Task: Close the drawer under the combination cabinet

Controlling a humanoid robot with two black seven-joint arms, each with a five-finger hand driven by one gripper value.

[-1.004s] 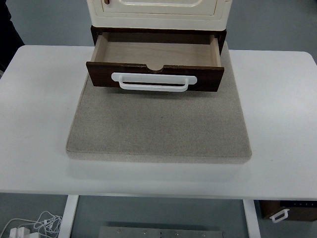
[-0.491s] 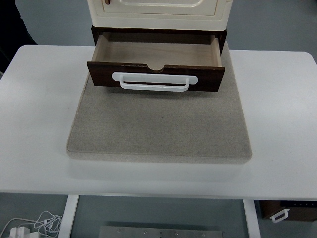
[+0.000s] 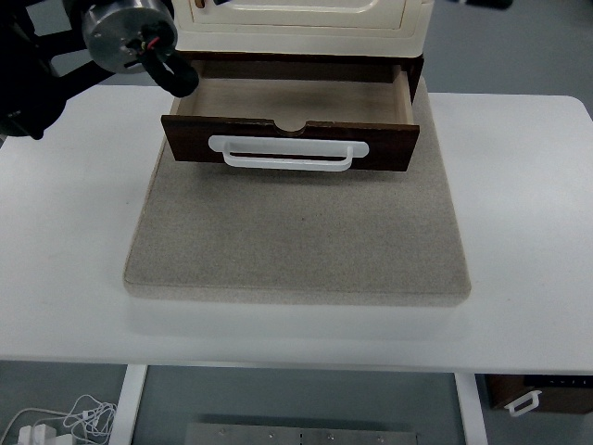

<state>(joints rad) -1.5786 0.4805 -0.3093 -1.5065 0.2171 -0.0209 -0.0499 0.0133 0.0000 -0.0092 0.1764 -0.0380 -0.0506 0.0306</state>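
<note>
The left arm (image 3: 32, 88) is matte black, built of blocky, angular shells with hard edges and narrow gaps between the sections. Toward its hand end sits a short, round metal cylinder (image 3: 116, 32), silver-grey with a brushed sheen, its flat face turned to the camera and darker at the centre. On the hand side of that face a thin red wire (image 3: 154, 42) loops out in the open, next to a dark cable. Just beyond the wire a stubby black link (image 3: 176, 74) sticks out, smooth and rounded at its tip, slightly glossy. Whether it belongs to the hand itself cannot be told. No markings or screws are readable.
</note>
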